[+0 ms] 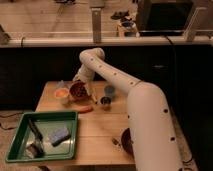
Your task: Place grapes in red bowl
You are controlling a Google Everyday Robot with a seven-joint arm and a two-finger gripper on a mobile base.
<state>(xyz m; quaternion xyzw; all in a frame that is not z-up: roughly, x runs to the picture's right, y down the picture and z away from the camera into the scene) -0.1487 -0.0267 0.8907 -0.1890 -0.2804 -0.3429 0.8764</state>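
Note:
The red bowl (76,91) is a small reddish-brown bowl at the back left of the wooden table (100,130). It stands just right of the yellow-orange cup (61,95). My gripper (89,91) hangs at the end of the white arm, right at the bowl's right rim and partly over it. The grapes do not show as a separate clump. They are hidden by the gripper or lie where I cannot make them out.
An orange carrot-like piece (83,108) lies in front of the bowl. A blue cup (109,90) and a small dark cup (105,102) stand to its right. A green tray (47,135) with tools fills the front left. A dark maroon bowl (125,142) sits front right by the arm.

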